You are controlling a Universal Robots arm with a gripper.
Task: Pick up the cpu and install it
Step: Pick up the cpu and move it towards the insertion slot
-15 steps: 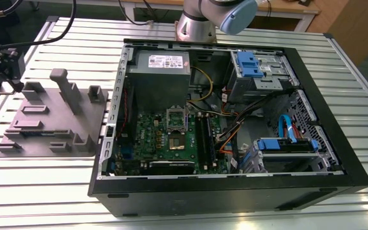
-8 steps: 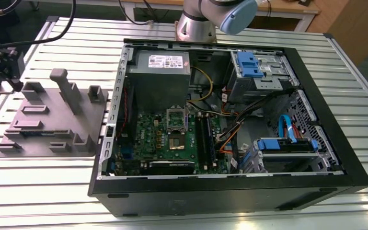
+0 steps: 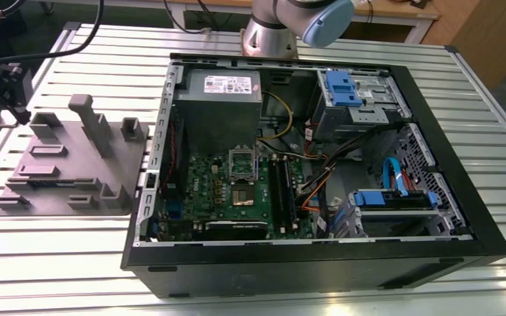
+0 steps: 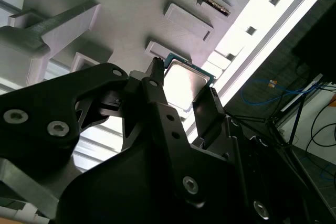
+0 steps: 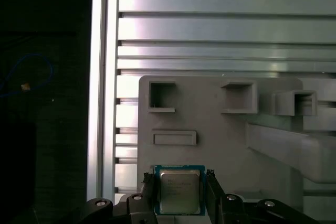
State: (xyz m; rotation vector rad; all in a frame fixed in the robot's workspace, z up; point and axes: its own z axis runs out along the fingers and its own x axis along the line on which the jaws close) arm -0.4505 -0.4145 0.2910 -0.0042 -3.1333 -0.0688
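With the gripper (image 5: 179,176) pinching the cpu (image 5: 179,192) by opposite edges, low over the tray (image 5: 236,145) near its edge, a straight, level lift seems best, lest the chip tilt or slip.

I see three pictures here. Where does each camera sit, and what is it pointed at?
Exterior view: off the arm, raised, looking down on the open computer case and grey fixture; shows the arm's base and the gripper.
First wrist view: on the wrist, looking straight down at the cpu over the fixture, held in the gripper.
Second wrist view: on the wrist, looking slantwise past the gripper's black body at the cpu.
Shared: both wrist views show cpu, fixture, gripper.
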